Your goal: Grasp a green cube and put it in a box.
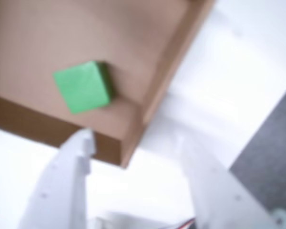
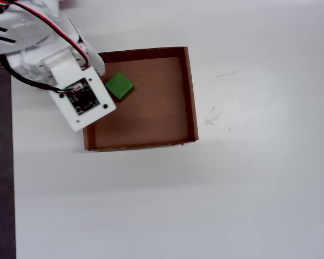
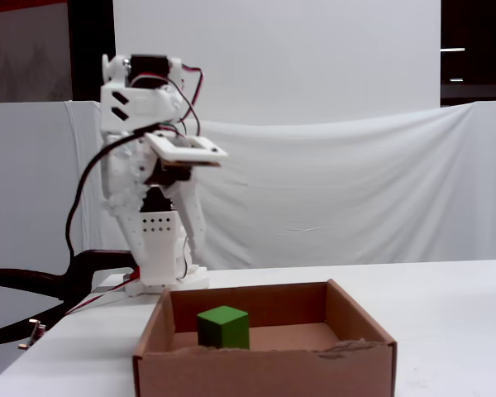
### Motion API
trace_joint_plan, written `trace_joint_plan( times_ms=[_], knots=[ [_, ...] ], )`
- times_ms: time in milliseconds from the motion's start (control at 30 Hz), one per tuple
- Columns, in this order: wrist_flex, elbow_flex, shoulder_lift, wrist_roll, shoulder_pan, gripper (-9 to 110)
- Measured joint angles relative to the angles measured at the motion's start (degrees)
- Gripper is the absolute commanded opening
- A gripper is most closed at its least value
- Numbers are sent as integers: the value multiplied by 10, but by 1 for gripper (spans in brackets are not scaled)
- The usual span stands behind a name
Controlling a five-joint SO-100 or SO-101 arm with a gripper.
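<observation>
Green cube [image 2: 119, 86] rests on box [image 2: 190, 91] floor, near wall closest to arm in overhead view. Gripper [image 1: 133, 138] hangs above that wall, fingers spread, empty; cube lies just beyond fingertips.

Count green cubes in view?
1. The green cube sits on the floor of the box, near its upper-left corner in the overhead view; the arm overhangs that corner, so another could be hidden.
</observation>
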Motion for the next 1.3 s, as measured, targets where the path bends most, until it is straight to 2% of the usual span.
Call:
trace_joint_plan(
  times_ms=[267,567,900,1100,1300],
  knots=[
    [49,155,181,27,149,24],
    [76,373,409,75,204,24],
    [121,493,582,176,207,24],
    [139,497,605,253,206,25],
    [139,497,605,259,206,25]
  ],
)
